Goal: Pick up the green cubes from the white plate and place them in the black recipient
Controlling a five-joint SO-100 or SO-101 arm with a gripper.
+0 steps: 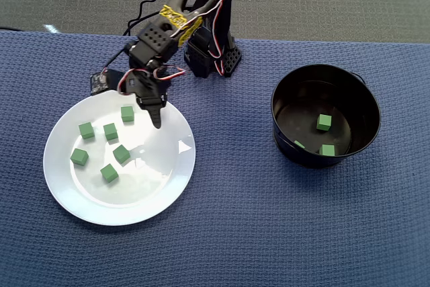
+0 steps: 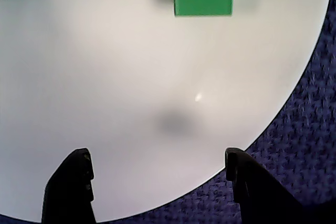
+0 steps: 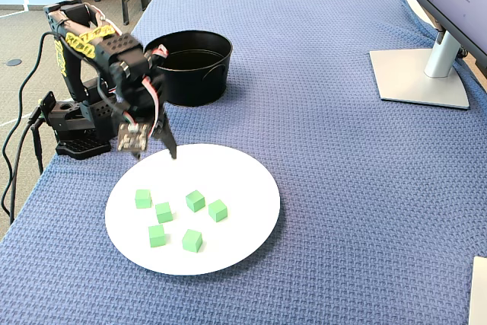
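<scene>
From overhead, the black two-finger gripper (image 1: 156,117) reaches down from its folded arm over the upper edge of the large glossy white plate (image 1: 80,196). Six small matte green cubes (image 1: 111,132) lie on the plate; three more sit inside the round black metal pot (image 1: 285,92) (well apart, at right).

The wrist view shows both fingertips (image 2: 71,182) partly spread, holding nothing, one cube ahead.

In the fixed view the gripper (image 3: 156,148) hangs just above the plate's far rim.
</scene>
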